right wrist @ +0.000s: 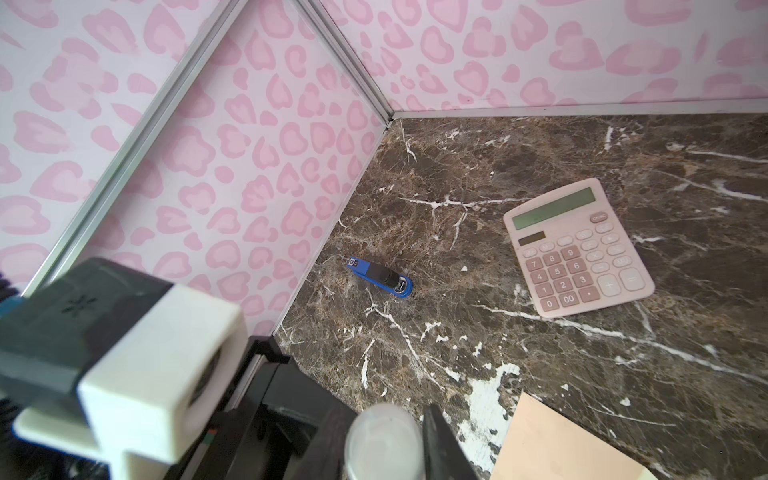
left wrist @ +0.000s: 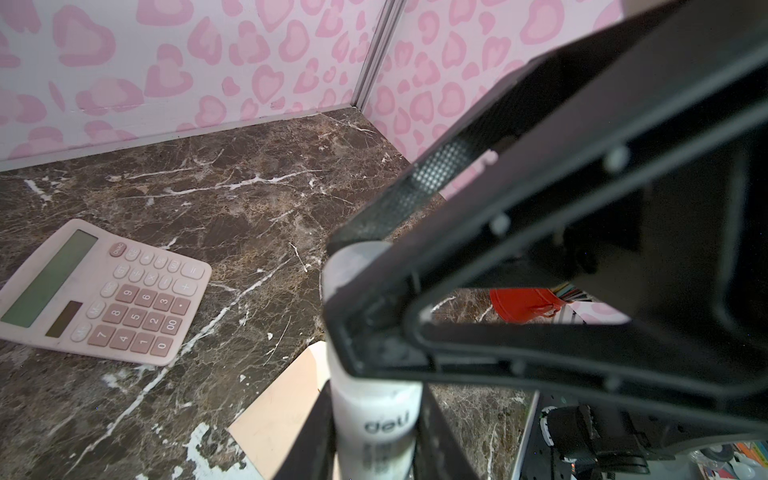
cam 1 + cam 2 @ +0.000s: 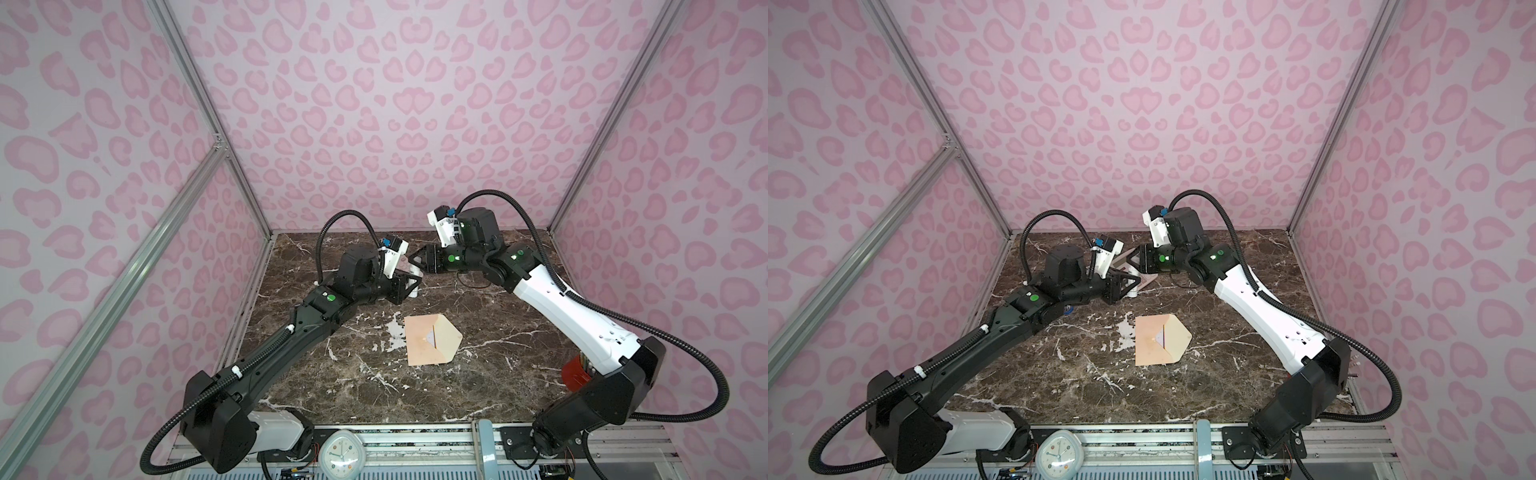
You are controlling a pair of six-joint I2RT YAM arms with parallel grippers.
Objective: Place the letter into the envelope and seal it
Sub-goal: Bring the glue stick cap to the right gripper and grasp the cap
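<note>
The envelope lay flat, central on the worktop, its flap open to the right; the letter could not be made out. Light, limp paper is likely to slide, so take the flap by its tip. The left pincer clamped a glue stick; the right pincer straddled its cap, grip uncertain.

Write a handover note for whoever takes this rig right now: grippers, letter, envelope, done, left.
Left gripper: shut on the glue stick, held above the far part of the table.
Right gripper: closed on the stick's cap, by the look of it; the cap is on.
Envelope: flat mid-table, flap open.
Letter: none loose; the pale sliver at the envelope mouth is likely it.
Done: letter apparently inserted, glue picked up.
Left: uncap, glue the flap, fold it shut, press.
</note>
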